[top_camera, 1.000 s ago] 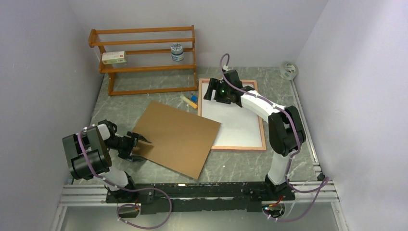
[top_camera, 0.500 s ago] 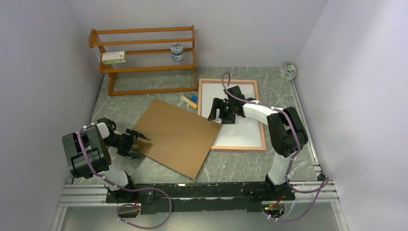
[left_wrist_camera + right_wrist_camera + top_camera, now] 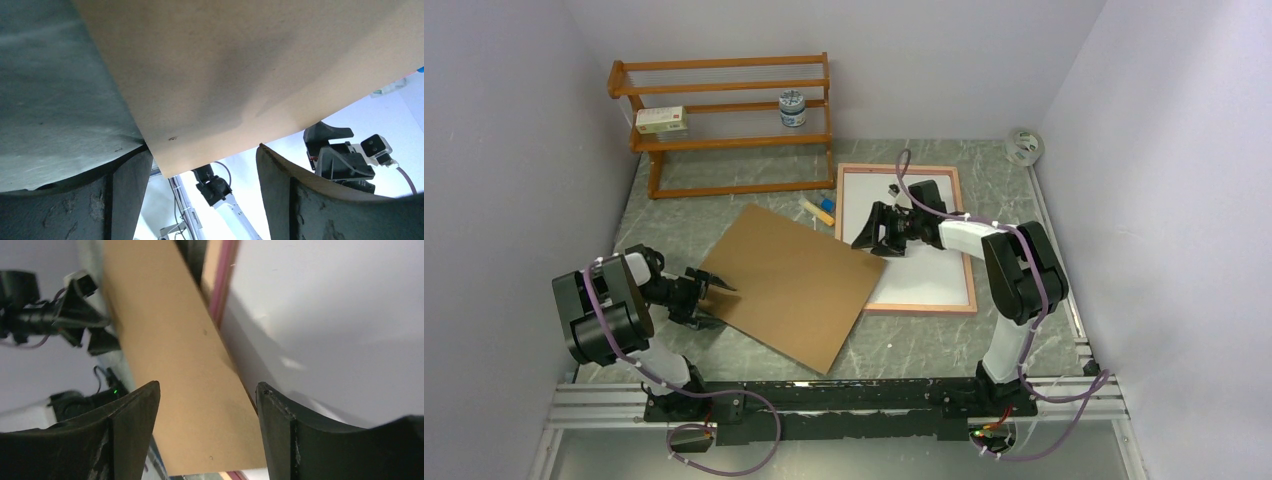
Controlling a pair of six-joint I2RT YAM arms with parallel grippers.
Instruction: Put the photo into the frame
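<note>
The photo (image 3: 924, 275) lies white side up inside the frame (image 3: 864, 167), just beyond the right gripper (image 3: 874, 228). That gripper has swung back from the frame's far corner to the hardboard sheet (image 3: 789, 285), with its jaws spread and empty. The left gripper (image 3: 704, 298), also released, straddles the sheet's opposite corner. Fitting the backing looks like the next step.

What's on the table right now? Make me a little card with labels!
frame: flat on the table, pink border
photo: lying inside the frame, white side up
brown board: its right corner lies over the frame's left edge
left tool: open, around the board's left corner
right tool: open, low over the photo, by the board's right corner
shelf rack: at the back, holding a box and a jar
</note>
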